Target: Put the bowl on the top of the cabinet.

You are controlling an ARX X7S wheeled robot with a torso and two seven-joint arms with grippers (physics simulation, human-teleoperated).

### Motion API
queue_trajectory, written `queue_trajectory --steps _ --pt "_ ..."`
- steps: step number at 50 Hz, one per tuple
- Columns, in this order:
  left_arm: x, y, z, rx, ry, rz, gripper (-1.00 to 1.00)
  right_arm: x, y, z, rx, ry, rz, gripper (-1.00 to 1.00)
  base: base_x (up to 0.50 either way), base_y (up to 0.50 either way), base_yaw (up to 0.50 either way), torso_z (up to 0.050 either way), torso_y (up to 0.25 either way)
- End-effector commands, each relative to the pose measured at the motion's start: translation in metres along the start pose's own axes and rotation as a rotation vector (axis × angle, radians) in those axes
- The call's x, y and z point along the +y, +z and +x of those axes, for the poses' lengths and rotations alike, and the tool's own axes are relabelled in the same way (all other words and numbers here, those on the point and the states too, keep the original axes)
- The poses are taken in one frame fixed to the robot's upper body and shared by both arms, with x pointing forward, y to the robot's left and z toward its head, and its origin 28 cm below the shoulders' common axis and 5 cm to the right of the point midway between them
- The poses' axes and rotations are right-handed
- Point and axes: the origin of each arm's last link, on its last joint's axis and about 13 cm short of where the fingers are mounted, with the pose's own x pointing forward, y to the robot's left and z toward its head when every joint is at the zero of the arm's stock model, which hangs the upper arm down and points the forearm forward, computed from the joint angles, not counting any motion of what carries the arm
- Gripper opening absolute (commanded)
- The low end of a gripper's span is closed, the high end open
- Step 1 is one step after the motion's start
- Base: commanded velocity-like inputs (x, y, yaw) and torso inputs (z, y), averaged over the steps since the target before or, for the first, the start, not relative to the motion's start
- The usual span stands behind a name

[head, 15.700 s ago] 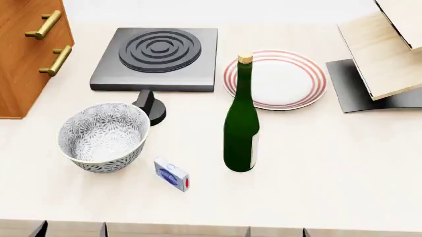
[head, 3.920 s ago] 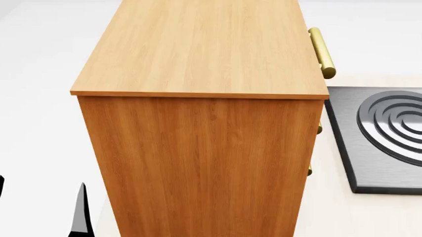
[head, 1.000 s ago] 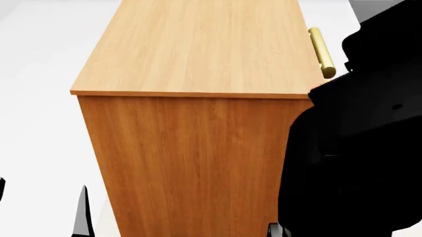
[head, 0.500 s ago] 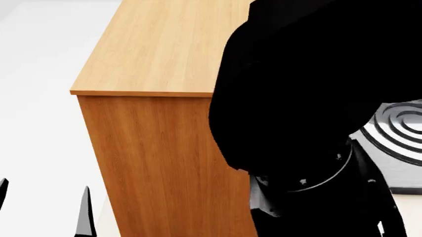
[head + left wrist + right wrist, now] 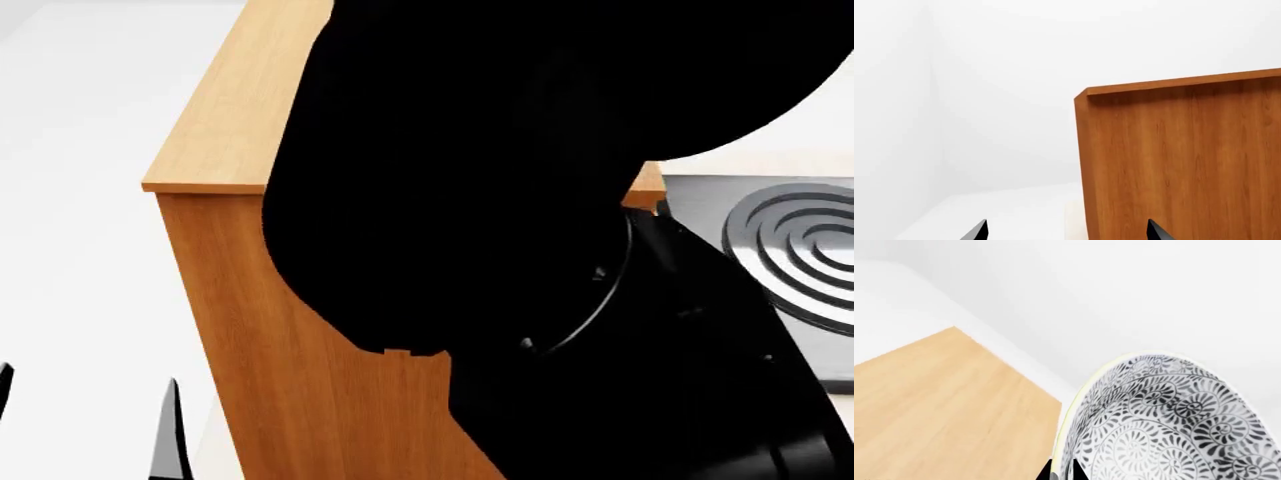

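Right gripper [image 5: 1061, 471] clamped on bowl [image 5: 1167, 425] rim, held above cabinet [image 5: 941, 405] top near far corner for set-down; left gripper [image 5: 1066, 231] empty, spread, parked beside cabinet side.

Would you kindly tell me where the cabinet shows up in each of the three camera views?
Head view: the cabinet fills the centre and left, its top largely hidden behind the black right arm.
Left wrist view: its wood side fills the lower right.
Right wrist view: its pale top fills the lower left, beside the bowl.
Shared landmark: the cabinet's top edge.
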Motion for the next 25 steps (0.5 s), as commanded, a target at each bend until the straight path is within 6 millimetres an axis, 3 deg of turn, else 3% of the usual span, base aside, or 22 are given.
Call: queue_trajectory --steps 1,25 --pt "0.001 0.0 -0.001 -0.001 0.002 -0.002 1.0 0.008 0.001 -0.002 -0.03 0.022 -0.036 -1.0 0.0 0.0 0.0 0.0 0.0" --pt "0.003 0.002 -0.002 -0.003 0.011 -0.004 1.0 0.032 -0.017 0.001 -0.052 0.1 -0.084 -1.0 0.0 0.0 0.0 0.0 0.0"
